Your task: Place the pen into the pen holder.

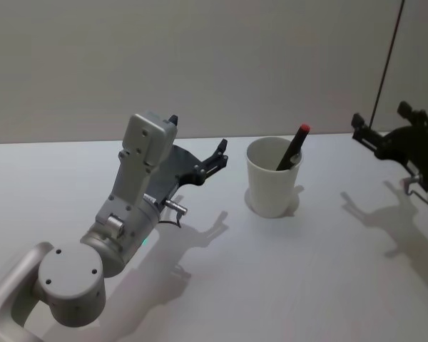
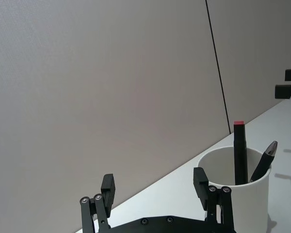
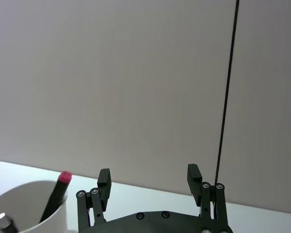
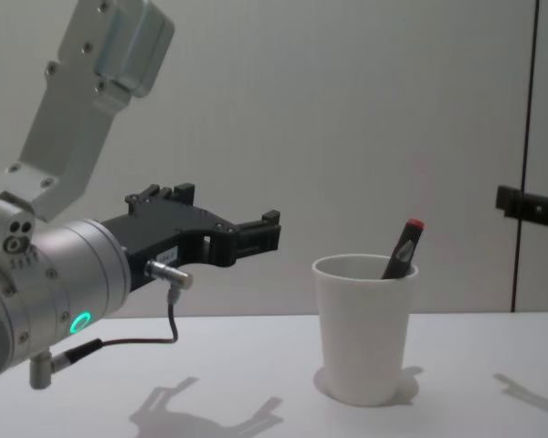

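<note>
White table [image 1: 328,285] under a plain grey wall: left gripper [image 1: 200,153] hovers with fingers spread, empty, just left of the pen holder [image 1: 272,178]; the pen [image 1: 292,148] leans inside; right gripper [image 1: 385,128] waits open, well right.

The pen holder [image 1: 274,177] stands on the table [image 1: 328,285], and the pen [image 1: 292,149] leans inside it — top end poking above the rim. The left gripper [image 1: 200,146] hangs just left of the holder, above the table, while the right gripper [image 1: 378,132] sits well off to its right.
</note>
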Action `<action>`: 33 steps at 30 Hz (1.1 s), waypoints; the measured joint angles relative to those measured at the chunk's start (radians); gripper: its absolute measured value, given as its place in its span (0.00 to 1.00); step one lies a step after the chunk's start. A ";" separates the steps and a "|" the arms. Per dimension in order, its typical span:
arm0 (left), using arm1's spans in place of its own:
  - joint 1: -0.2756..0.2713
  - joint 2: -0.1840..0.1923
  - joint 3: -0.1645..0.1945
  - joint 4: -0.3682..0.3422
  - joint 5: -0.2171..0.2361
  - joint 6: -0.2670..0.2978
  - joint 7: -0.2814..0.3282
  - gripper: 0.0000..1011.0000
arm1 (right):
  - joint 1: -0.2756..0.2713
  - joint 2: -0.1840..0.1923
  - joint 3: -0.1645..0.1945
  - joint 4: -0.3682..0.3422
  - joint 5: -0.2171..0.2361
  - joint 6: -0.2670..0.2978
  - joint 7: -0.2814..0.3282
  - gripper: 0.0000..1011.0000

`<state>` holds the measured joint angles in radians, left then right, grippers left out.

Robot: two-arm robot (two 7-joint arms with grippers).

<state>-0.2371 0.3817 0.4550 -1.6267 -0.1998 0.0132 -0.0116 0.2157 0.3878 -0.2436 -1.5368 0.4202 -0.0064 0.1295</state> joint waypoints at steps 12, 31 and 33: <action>0.000 0.000 0.000 0.000 0.000 0.001 0.001 0.99 | -0.113 -0.025 0.009 -0.112 -0.065 0.020 -0.031 0.99; 0.000 0.000 -0.001 0.000 -0.001 0.001 0.001 0.99 | -0.230 -0.051 0.018 -0.229 -0.133 0.041 -0.063 0.99; 0.000 0.000 -0.001 0.001 -0.001 0.001 0.001 0.99 | -0.230 -0.051 0.019 -0.229 -0.133 0.041 -0.063 0.99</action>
<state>-0.2371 0.3821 0.4542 -1.6262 -0.2004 0.0138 -0.0109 -0.0143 0.3369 -0.2251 -1.7663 0.2873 0.0347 0.0660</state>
